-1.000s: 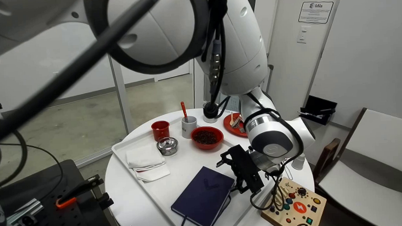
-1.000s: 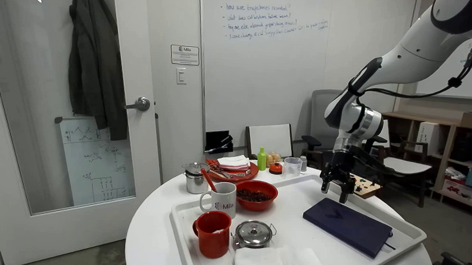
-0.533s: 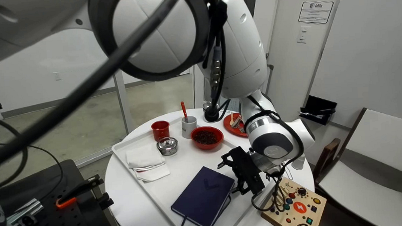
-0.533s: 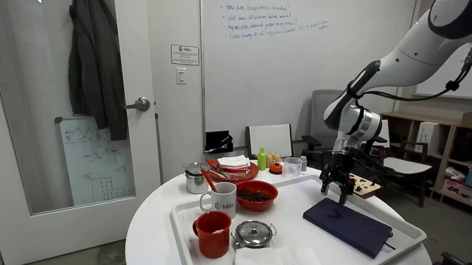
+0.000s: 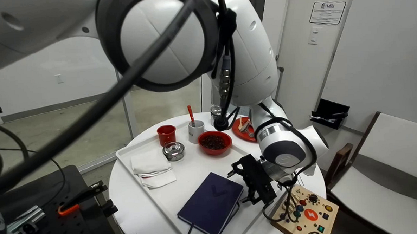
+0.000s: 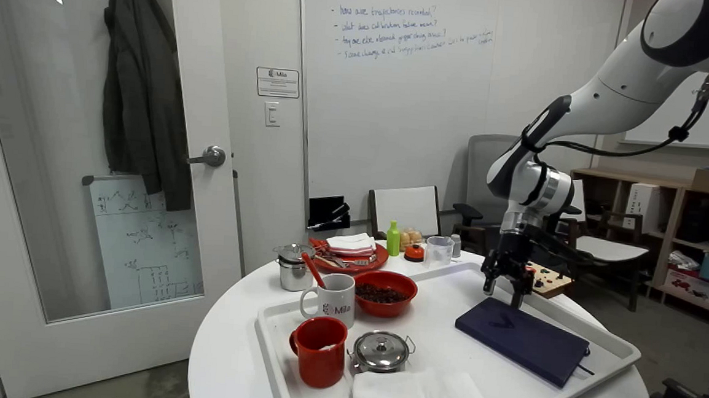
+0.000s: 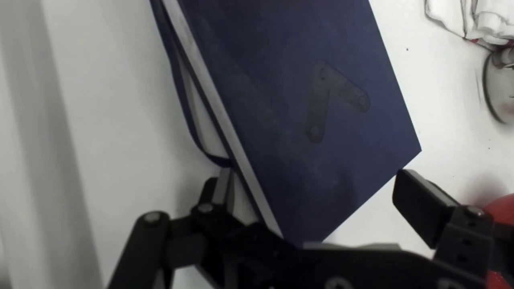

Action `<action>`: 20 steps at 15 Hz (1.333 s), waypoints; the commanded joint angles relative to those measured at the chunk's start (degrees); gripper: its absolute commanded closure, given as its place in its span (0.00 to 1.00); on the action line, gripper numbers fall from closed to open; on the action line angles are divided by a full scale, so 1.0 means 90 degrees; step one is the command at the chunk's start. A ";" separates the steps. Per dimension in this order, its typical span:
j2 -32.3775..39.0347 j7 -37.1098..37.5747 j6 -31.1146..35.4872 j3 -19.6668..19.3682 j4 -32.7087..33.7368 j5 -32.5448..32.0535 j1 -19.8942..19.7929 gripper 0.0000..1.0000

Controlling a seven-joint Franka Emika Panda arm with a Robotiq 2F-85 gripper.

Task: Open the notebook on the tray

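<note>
The navy notebook (image 5: 211, 204) lies closed and flat on the white tray (image 5: 193, 168). It also shows in an exterior view (image 6: 521, 339) and in the wrist view (image 7: 297, 92), where its white page edge faces left and a navy band loops out from that side. My gripper (image 5: 237, 188) is open and empty at one corner of the notebook, also in an exterior view (image 6: 502, 297). In the wrist view the gripper (image 7: 319, 188) has its left finger low beside the page edge and its right finger off the short edge. I cannot tell whether the left finger touches the notebook.
A red bowl (image 5: 215, 143), a lidded metal pot (image 5: 173, 151), a red mug (image 5: 166, 135), a white mug (image 5: 196, 131) and folded white napkins (image 5: 150, 165) stand on the tray. A colourful wooden board (image 5: 307, 211) lies beside the tray near the gripper.
My gripper has lowered slightly and shifted a little away from the notebook's page-edge side, and the arm's upper links have dropped. The notebook has not moved.
</note>
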 commanded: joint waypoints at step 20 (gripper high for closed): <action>-0.0046 0.0142 -0.0065 0.0032 0.0070 -0.0080 0.0015 0.00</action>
